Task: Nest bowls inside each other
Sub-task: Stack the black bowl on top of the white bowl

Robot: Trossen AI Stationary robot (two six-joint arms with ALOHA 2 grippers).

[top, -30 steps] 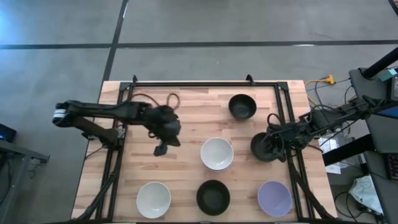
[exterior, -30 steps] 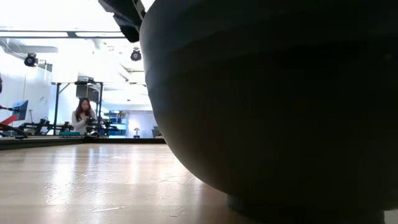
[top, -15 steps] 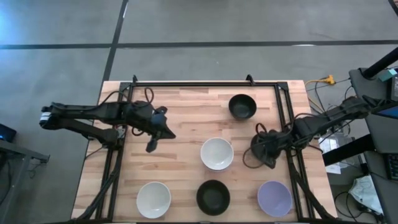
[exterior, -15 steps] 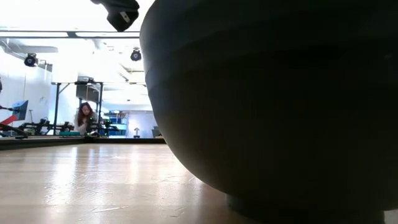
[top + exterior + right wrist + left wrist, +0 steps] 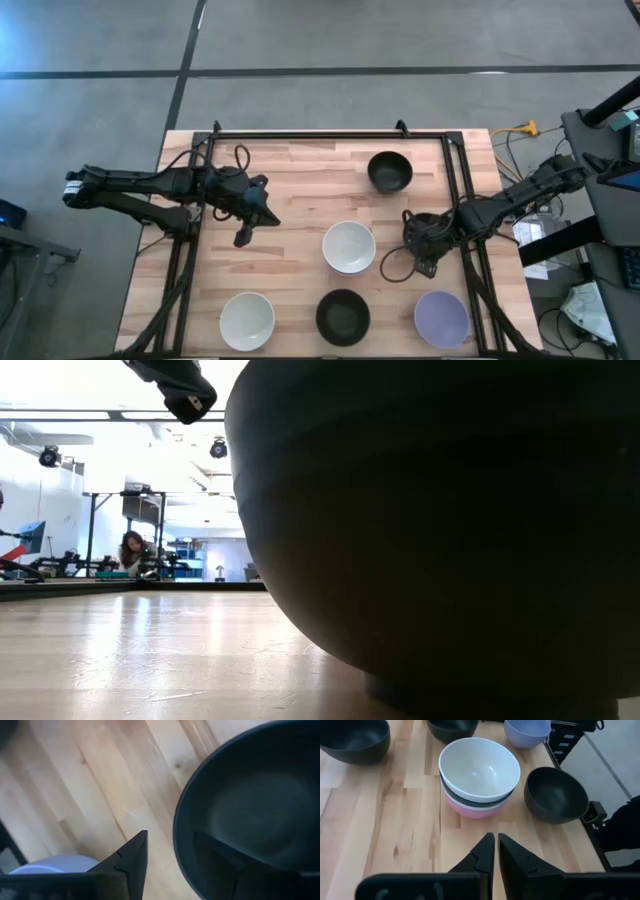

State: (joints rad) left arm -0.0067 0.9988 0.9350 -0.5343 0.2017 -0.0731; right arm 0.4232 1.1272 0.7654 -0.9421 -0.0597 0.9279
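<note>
My right gripper (image 5: 424, 262) is closing on a black bowl (image 5: 555, 795), just right of a stack (image 5: 349, 247) with a white bowl on top, then a black one, then a pink one at the bottom (image 5: 472, 811). A black bowl (image 5: 389, 171) stands far. Along the near edge stand a white bowl (image 5: 247, 320), a black bowl (image 5: 342, 317) and a lavender bowl (image 5: 441, 319). The near black bowl fills the low view (image 5: 440, 530). My left gripper (image 5: 495, 838) is shut and empty, left of the stack and above the table. My right gripper is about to grip the black bowl by its rim (image 5: 180, 847), on the side toward the near edge. One finger (image 5: 220, 856) is inside the bowl and the other finger (image 5: 131, 857) outside. The bowl stands on the table, not yet held.
A black frame rail (image 5: 330, 135) runs along the far edge, with more rails down both sides. Cables (image 5: 225, 160) hang by the left arm. Bare wood (image 5: 300, 190) lies between the left gripper and the stack. Beyond the table a person (image 5: 130, 550) shows in the room.
My right gripper has come down toward the black bowl near the table's right rail. My left gripper has drawn back toward the table's left edge, away from the stack, and stayed shut.
</note>
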